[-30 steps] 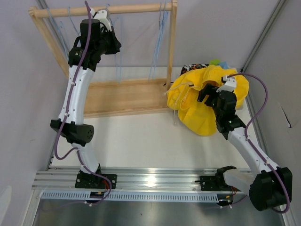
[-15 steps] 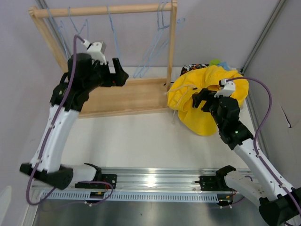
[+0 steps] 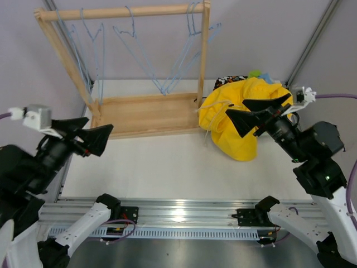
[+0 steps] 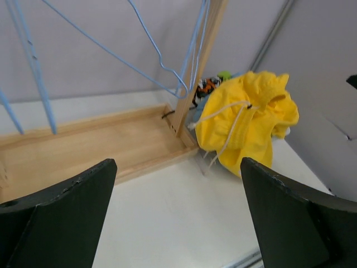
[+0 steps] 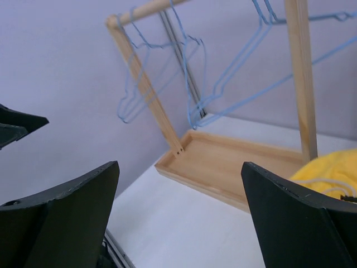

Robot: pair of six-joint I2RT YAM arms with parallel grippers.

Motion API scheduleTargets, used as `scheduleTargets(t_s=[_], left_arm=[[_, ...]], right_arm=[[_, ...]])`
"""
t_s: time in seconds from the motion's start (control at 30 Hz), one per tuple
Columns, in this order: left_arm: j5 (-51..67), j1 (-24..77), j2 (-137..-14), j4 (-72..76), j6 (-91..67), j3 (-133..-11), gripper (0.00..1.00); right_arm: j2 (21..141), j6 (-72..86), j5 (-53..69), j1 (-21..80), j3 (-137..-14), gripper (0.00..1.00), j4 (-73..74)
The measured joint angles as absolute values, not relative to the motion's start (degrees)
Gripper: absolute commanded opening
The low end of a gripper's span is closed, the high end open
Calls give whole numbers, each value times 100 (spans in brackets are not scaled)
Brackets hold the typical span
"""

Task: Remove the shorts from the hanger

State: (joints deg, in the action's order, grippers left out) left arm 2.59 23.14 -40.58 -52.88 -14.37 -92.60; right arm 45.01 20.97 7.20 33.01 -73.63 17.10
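Observation:
Several shorts lie in a heap on the table, right of the wooden rack. The yellow shorts (image 3: 245,146) (image 4: 254,120) (image 5: 334,164) are on top with white drawstrings trailing. Black-and-orange patterned shorts (image 3: 231,80) (image 4: 207,86), lime green (image 3: 255,73) and light blue (image 3: 267,77) ones peek out behind. The blue wire hangers (image 3: 165,90) hang bare from the rail (image 3: 122,11). My left gripper (image 3: 100,123) (image 4: 177,164) is open and empty, raised at the left. My right gripper (image 3: 235,107) (image 5: 179,167) is open and empty, raised over the heap.
The rack's wooden base tray (image 3: 145,114) (image 5: 234,162) sits at the back of the white table. A grey wall rises on either side. The aluminium rail (image 3: 178,212) with both arm bases runs along the near edge.
My left arm pulled back from the rack's rail to the left and its gripper opened. My right gripper lifted off the yellow shorts and spread wider. The hangers swung.

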Motion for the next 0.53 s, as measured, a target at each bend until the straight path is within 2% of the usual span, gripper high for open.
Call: scheduleTargets(t_s=[0.13, 0.53], left_arm=[[-167, 2335, -3765, -5437, -1400, -9719, 99], [-663, 2346, -3627, -5741, -1350, -9633, 99]], right_arm=[[4239, 2102, 884, 3306, -7653, 100, 1857], [4246, 1922, 447, 3306, -8086, 100, 2915]])
